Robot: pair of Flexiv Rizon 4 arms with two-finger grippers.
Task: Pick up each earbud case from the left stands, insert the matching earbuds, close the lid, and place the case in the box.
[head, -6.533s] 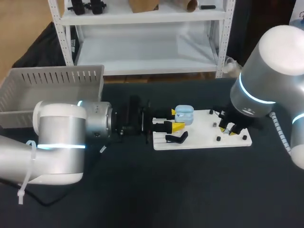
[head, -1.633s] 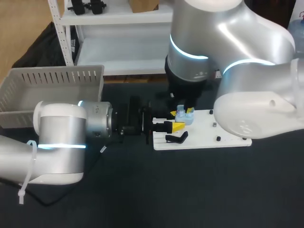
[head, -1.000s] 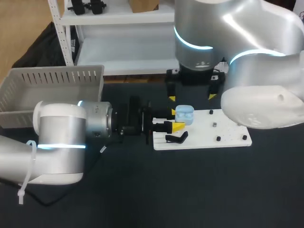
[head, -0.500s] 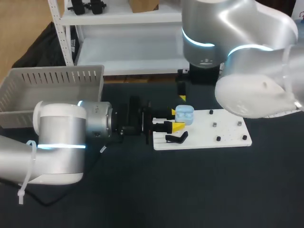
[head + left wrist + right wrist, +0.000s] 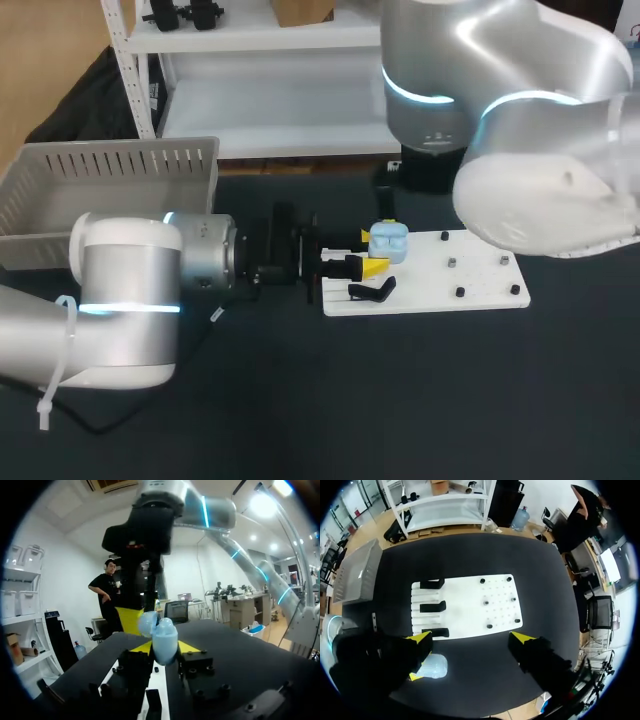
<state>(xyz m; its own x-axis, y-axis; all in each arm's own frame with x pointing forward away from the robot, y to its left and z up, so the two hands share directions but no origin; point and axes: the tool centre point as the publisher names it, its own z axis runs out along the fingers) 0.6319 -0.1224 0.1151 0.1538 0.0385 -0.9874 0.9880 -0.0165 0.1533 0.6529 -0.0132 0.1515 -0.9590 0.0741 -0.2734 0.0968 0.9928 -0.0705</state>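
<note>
A light blue earbud case (image 5: 387, 241) is held over the left end of the white board (image 5: 480, 297), with my left gripper (image 5: 366, 252) shut on it. In the left wrist view the case (image 5: 163, 636) sits between the yellow tips of my left gripper (image 5: 165, 648), its lid raised. My right gripper (image 5: 471, 639) stands open high above the board (image 5: 470, 605), looking down on it, nothing between its fingers. The case (image 5: 433, 667) shows beside one of its fingers. Small dark earbuds or pegs (image 5: 490, 626) sit on the board.
Three black stands (image 5: 432, 607) line the board's left end; one stand (image 5: 372, 291) lies just in front of the held case. A grey slatted box (image 5: 110, 185) stands at the back left. My right arm's bulk (image 5: 520, 120) hangs over the back right.
My right gripper, nearly shut at the case earlier, has opened and drawn back and up toward the rear right. The left arm and the case have stayed put.
</note>
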